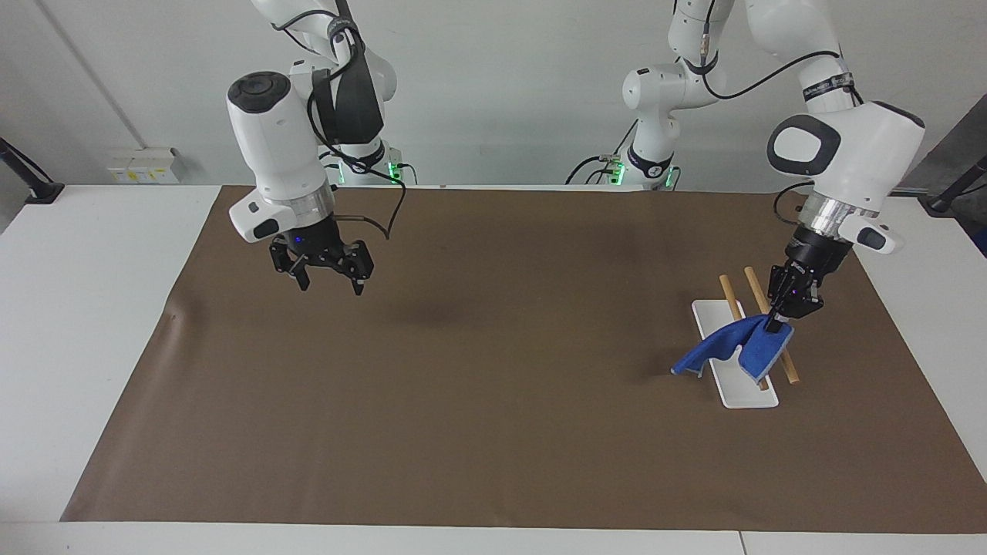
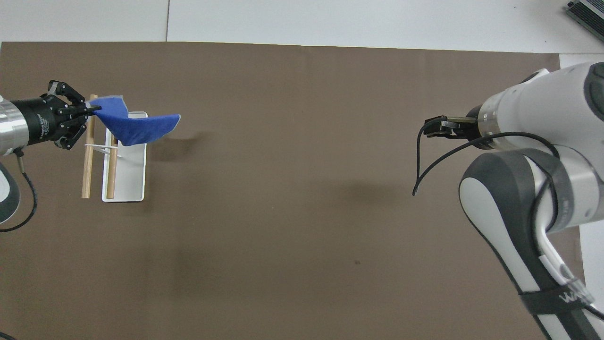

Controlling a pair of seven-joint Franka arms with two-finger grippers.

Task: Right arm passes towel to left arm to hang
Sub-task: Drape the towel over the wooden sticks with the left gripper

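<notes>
The towel, a small royal-blue cloth with pale edging, hangs from the left claw at the left arm's end of the tabletop. We see the claw pinched shut on one corner of it, fingertips together on the fabric, and the cloth sags down and across the rack. In the facing view its middle drapes over the rack's white base plate, while the loose end points toward the middle of the brown mat; we cannot tell whether that end touches the mat. The rack is a narrow white plate carrying two wooden rods side by side, and from overhead the towel covers the ends of the rods farther from the robots, with the left claw just over the outer rod. The right claw hangs in the air over the mat toward the right arm's end, well apart from the towel, fingers spread wide and holding nothing; that arm is drawing back. In the overhead view only part of the right claw shows past its wrist.
</notes>
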